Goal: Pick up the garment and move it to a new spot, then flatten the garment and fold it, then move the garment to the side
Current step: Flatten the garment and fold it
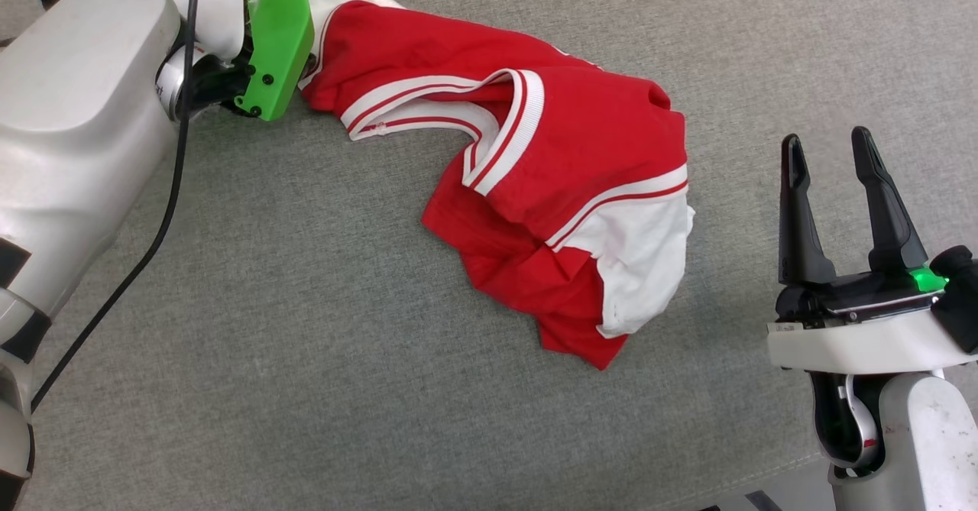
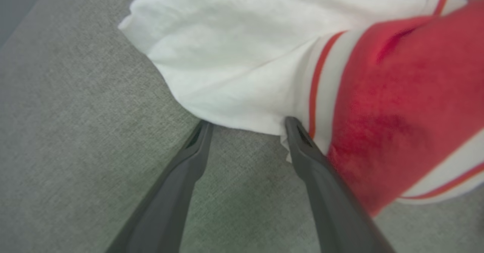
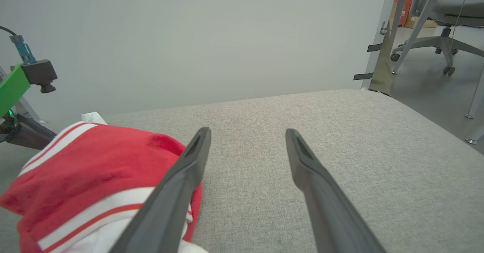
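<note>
The garment point(image 1: 565, 190), red with white sleeves and striped trim, lies crumpled across the grey cushioned surface, running from the upper left to the middle of the head view. In the left wrist view my left gripper point(image 2: 247, 122) is open, its two dark fingertips right at the edge of the garment's white sleeve point(image 2: 242, 56), the right fingertip touching the cloth. In the head view the left arm's green wrist mount point(image 1: 279, 37) covers those fingers. My right gripper point(image 1: 827, 144) stands open to the right of the garment, apart from it, with nothing between its fingers point(image 3: 247, 132).
The grey upholstered surface point(image 1: 306, 343) has free room in front and to the right. Its front edge shows at the lower right. Behind it rises a plain wall point(image 3: 211, 37). An office chair point(image 3: 442, 7) and metal legs stand on the floor at the far right.
</note>
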